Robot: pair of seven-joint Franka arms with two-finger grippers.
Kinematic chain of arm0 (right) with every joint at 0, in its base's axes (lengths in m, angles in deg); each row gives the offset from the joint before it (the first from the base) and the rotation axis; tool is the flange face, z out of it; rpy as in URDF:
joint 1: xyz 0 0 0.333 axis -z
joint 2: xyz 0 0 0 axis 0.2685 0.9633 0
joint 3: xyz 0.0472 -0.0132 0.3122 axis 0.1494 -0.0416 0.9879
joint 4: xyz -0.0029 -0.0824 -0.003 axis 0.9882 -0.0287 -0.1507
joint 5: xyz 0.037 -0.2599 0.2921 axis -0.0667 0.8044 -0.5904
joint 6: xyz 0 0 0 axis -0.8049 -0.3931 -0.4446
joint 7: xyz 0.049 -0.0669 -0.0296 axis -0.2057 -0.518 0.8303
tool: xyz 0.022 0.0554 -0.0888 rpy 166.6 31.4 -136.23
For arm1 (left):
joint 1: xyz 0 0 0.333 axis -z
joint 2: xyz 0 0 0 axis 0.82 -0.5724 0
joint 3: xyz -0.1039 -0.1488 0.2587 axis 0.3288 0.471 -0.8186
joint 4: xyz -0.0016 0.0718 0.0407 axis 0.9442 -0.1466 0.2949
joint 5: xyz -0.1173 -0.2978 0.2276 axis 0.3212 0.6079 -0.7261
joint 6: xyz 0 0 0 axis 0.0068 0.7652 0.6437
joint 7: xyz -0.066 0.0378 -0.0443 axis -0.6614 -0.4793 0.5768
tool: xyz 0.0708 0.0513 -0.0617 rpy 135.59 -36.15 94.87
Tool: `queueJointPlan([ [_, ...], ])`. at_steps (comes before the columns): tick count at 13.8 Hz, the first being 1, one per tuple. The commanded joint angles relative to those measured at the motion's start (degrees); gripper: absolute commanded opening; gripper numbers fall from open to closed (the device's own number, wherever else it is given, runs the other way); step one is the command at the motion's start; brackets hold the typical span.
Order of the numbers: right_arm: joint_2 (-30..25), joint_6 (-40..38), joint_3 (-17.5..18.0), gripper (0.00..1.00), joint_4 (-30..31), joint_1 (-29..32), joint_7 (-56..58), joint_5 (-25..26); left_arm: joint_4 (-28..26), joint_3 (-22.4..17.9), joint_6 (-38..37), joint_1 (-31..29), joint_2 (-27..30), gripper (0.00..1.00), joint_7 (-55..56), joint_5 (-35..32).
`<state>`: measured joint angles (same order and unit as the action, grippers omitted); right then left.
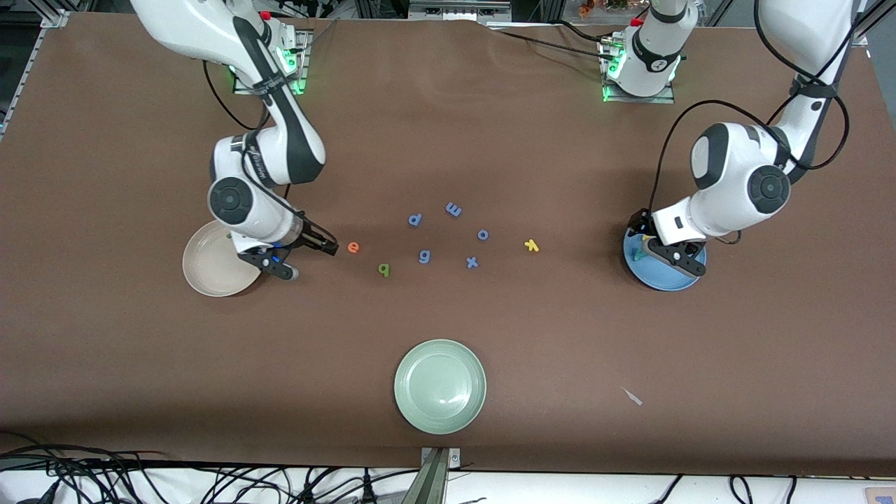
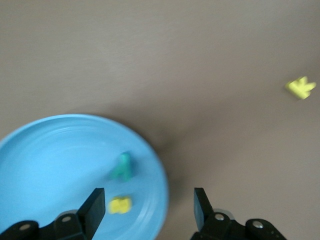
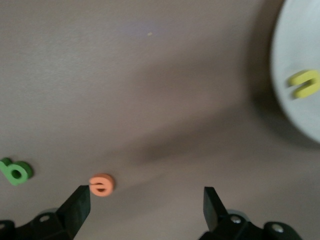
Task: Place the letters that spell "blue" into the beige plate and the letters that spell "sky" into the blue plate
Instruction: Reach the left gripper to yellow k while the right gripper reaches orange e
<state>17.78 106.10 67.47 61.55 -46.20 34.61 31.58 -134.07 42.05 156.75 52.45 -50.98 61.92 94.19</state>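
The beige plate (image 1: 210, 273) (image 3: 295, 40) lies toward the right arm's end of the table, with the yellow u (image 3: 305, 82) in it. My right gripper (image 1: 306, 257) (image 3: 145, 207) hangs open and empty just beside that plate, close to the orange e (image 1: 353, 246) (image 3: 102, 184). The light green b (image 1: 383, 269) (image 3: 16, 171) lies a little past the e. At the left arm's end, my left gripper (image 1: 661, 246) (image 2: 148, 206) is open over the rim of the blue plate (image 1: 665, 281) (image 2: 50, 150). The teal y (image 2: 122, 167) and yellow s (image 2: 120, 205) lie in that plate. The yellow k (image 1: 532, 245) (image 2: 301, 87) rests on the table.
Blue letters p (image 1: 415, 220), m (image 1: 453, 208), o (image 1: 483, 234), g (image 1: 424, 256) and x (image 1: 472, 262) are scattered mid-table. A pale green plate (image 1: 440, 386) sits nearer the front camera. A small white scrap (image 1: 632, 396) lies beside it toward the left arm's end.
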Motion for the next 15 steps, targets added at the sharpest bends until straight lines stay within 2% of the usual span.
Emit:
queueJointPlan([
  [1,2.73,3.31,0.17,1.0,-1.39,-2.58,-5.36,-1.01,0.83,1.23,5.56,7.26,-2.53,0.8,9.09,5.3],
  [4,4.31,5.33,0.17,1.0,-1.39,-3.03,-6.78,-1.1,1.97,1.33,12.33,15.35,-7.97,0.8,19.54,6.01],
  [6,5.54,7.61,1.39,1.0,-1.39,-3.38,-7.83,-2.32,3.9,1.24,15.77,19.4,-11.93,0.8,25.36,6.1],
  [10,6.25,8.68,2.28,1.0,-1.04,-3.74,-8.19,-2.68,5.05,0.89,17.19,21.53,-14.4,0.79,27.32,5.75],
  [11,6.25,8.94,2.28,0.99,-0.86,-3.74,-8.01,-2.68,5.05,0.8,17.19,21.61,-14.67,0.75,27.32,5.57],
  [12,6.34,8.94,2.28,0.93,-0.69,-3.65,-7.49,-2.68,5.23,0.71,17.45,21.61,-15.28,0.7,27.32,5.57],
  [13,6.34,9.2,2.28,0.82,-0.51,-3.56,-7.4,-2.68,5.4,0.71,17.89,21.7,-15.46,0.61,27.23,5.48],
  [15,6.43,9.99,2.28,0.52,0.1,-3.65,-7.57,-2.77,5.93,0.01,17.89,21.88,-15.64,0.52,26.79,5.4],
])
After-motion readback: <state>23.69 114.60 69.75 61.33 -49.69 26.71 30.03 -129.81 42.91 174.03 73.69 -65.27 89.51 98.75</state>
